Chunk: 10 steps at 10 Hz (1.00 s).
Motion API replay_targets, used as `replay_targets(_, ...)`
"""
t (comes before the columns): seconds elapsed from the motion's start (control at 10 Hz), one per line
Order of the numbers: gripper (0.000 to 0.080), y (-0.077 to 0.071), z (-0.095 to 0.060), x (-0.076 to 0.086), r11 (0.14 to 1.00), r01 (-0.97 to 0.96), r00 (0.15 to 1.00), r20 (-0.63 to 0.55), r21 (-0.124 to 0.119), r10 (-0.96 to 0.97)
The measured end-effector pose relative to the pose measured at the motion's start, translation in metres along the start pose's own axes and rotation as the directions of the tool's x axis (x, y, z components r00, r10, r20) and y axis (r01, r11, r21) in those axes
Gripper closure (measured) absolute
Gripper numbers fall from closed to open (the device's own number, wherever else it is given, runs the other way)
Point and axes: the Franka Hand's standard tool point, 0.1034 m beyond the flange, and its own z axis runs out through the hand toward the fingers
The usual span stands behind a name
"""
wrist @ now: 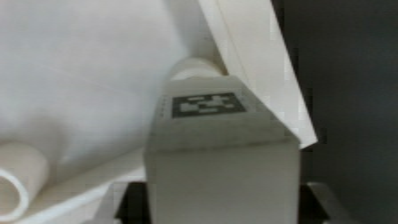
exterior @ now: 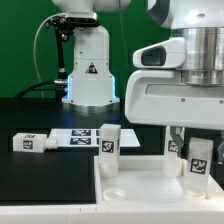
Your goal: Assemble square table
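White block leg (wrist: 217,150), tag facing the wrist camera, fills the gap between the claw's (exterior: 197,150) two fingers, which grip its sides. It stands upright on the square top (exterior: 130,185), near the corner on the exterior view's right. That top lies flat on the black table (exterior: 40,165), with two other legs (exterior: 108,140) standing on its far corners.

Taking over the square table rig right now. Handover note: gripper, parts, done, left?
Gripper: closed on the held leg, which is upright on the table top at the exterior view's right.
Parts: two legs standing on the top's far corners; lying leg on the black table, exterior view's far left.
Done: two legs seated at the far corners; near corner socket is empty.
Left: seat the held leg, then the lying one.
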Motion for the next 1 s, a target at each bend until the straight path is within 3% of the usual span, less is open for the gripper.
replay_targets(0.3,0.0512,0.0020,-0.0001,-0.0013,0.937,-0.349,0.937,-0.006,-0.024,0.349)
replay_targets(0.5,0.0512,0.0033,-0.0001,-0.0022,0.810,-0.585,0.811,-0.007,-0.035,0.585)
replay_targets(0.7,0.0512,0.0067,0.0002,-0.0025,0.586,-0.810,0.586,0.017,-0.018,0.810)
replay_targets(0.9,0.0499,0.0072,0.0008,-0.0040,0.491,-0.871,0.490,0.023,-0.017,0.871)
replay_targets(1.0,0.0328,0.0073,0.0018,-0.0046,0.466,-0.885,0.465,0.023,-0.019,0.885)
